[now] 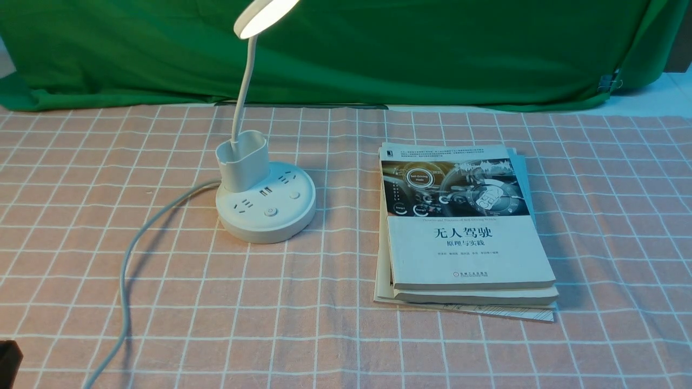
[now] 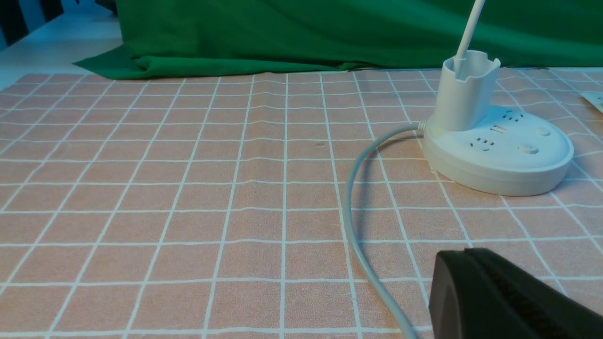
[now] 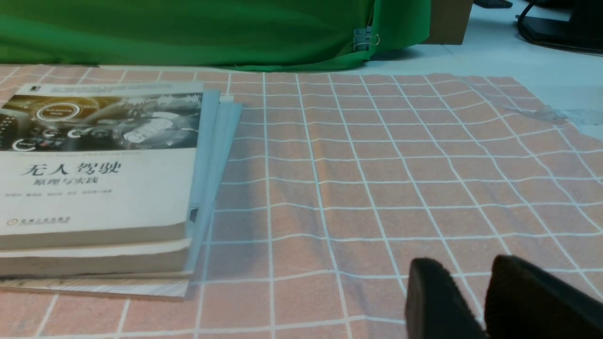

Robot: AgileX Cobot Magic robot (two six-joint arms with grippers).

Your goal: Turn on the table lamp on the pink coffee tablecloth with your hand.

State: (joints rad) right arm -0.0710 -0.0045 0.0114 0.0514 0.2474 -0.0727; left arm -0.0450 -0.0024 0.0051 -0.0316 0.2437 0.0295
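Left gripper (image 2: 464, 254), black, with its tapered fingers closed against each other and nothing visible between them; in the front view only a dark tip enters at the lower left corner, well apart from the lamp base. Right gripper (image 3: 466, 260), likewise black, with its fingertips parted and nothing held between them; it hangs over the cloth on the right side of the scene, beyond the front view.

Nearest the left gripper runs the grey-white cord (image 1: 125, 281), curving across the cloth to the back of the lamp's round base; the table lamp (image 1: 265, 216) stands upright on the pink coffee tablecloth (image 1: 324, 324), left of centre and toward the far side; its puck base carries sockets, a power button (image 1: 271, 212) and a second button (image 1: 294, 195); a cup-like holder (image 1: 246, 165) rises from the rear left of the base; the thin neck (image 1: 246, 81) bends upward from it to the oval head (image 1: 265, 16), whose underside glows, the lamp being lit.

To the right of the lamp, and apart from it, lies a stack of books (image 1: 470, 248), the uppermost showing a car dashboard on its cover; behind the tablecloth hangs a green cloth (image 1: 432, 54), gathered by a clip (image 1: 606, 82) near its right end.
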